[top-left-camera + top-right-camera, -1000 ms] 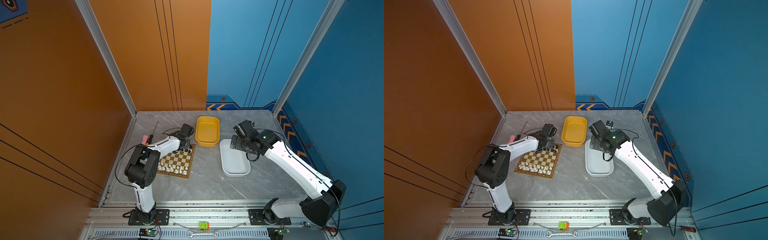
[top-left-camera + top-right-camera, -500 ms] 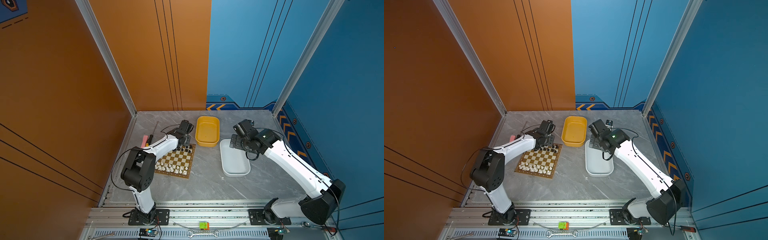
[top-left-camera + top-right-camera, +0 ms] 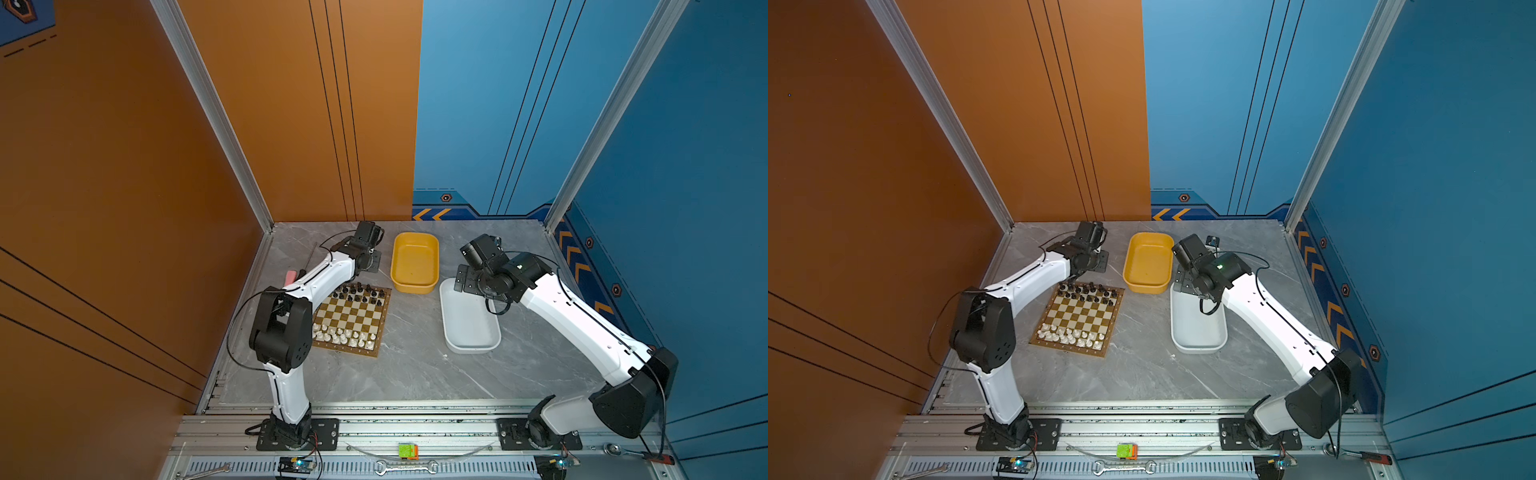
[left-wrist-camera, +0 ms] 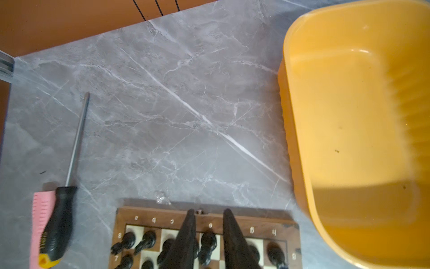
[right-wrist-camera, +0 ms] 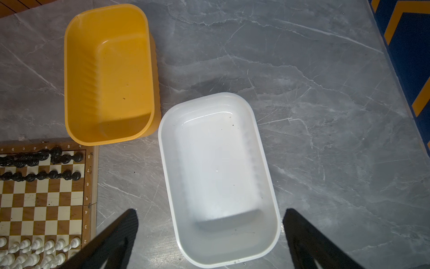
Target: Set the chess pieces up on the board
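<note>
The board (image 3: 353, 320) lies left of centre in both top views. Black chess pieces (image 3: 361, 293) fill its two far rows. White chess pieces (image 3: 340, 337) fill its two near rows. In the left wrist view my left gripper (image 4: 208, 210) hangs above the far rim (image 4: 153, 220). A narrow gap shows between its fingers (image 4: 189, 233), and nothing is held. One black piece (image 4: 208, 242) stands on the board below that gap. My right gripper (image 5: 211, 210) is wide open over the far end of the white tub (image 5: 218, 163), holding nothing.
A yellow tub (image 3: 415, 262) stands behind the board's right corner, and the white tub (image 3: 469, 324) lies to its right; neither holds anything. A screwdriver (image 4: 60, 221) and a pink strip (image 4: 43, 209) lie left of the board. Wrenches (image 3: 405, 468) rest on the front rail.
My left gripper has pulled back from the black rows toward the far edge of the board, and its fingers have narrowed. The right arm has moved slightly.
</note>
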You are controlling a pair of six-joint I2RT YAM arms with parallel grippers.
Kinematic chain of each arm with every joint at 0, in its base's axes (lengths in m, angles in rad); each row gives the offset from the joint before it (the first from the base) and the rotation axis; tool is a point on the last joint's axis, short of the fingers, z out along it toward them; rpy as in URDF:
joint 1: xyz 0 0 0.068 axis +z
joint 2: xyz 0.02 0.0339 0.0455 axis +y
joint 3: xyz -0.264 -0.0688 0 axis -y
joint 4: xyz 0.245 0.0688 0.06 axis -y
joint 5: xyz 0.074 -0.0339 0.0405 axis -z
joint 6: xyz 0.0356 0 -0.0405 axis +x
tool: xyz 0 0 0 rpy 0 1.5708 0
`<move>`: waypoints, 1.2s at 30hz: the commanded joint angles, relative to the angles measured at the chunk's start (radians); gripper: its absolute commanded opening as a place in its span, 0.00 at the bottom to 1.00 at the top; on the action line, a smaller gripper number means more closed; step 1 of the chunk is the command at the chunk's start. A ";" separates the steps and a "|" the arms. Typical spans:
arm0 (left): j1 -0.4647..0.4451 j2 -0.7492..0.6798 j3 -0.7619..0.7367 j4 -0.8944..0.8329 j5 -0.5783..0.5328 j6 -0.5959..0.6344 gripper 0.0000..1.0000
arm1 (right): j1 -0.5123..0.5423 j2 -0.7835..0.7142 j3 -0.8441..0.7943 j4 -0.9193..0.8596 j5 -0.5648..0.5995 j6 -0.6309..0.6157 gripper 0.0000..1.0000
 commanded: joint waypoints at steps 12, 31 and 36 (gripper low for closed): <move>0.003 0.175 0.131 -0.182 0.093 -0.015 0.04 | 0.014 0.014 -0.009 0.009 0.011 0.025 1.00; 0.017 0.251 0.165 -0.252 0.121 -0.029 0.00 | -0.009 0.020 -0.003 0.006 0.004 0.015 1.00; 0.018 0.241 0.140 -0.253 0.121 -0.032 0.00 | -0.013 0.027 0.001 0.007 0.000 0.007 1.00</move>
